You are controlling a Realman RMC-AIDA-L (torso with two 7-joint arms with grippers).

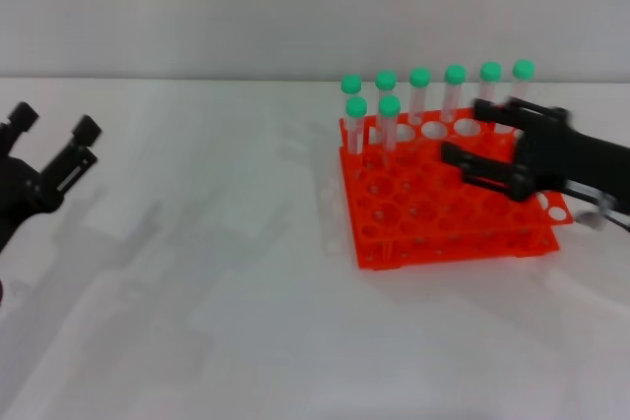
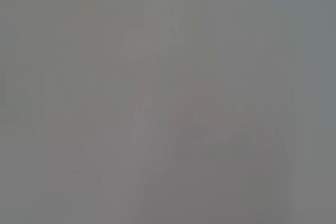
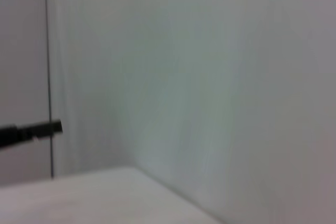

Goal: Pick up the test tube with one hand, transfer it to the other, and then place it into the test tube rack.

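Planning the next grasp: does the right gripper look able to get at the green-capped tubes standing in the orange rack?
Probably yes: the right gripper hovers open over the orange rack, beside the green-capped tubes, nothing between.

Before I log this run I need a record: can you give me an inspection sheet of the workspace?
Surface: white table, bare in front.
Job's things: orange rack holding eight green-capped tubes upright along its far side.
Clutter: nothing seen.
Claws: right claw open, above the rack's right half, holding nothing; left claw open, at the table's left edge, holding nothing.
Cables: thin cable at right arm.
Surroundings: plain pale wall.
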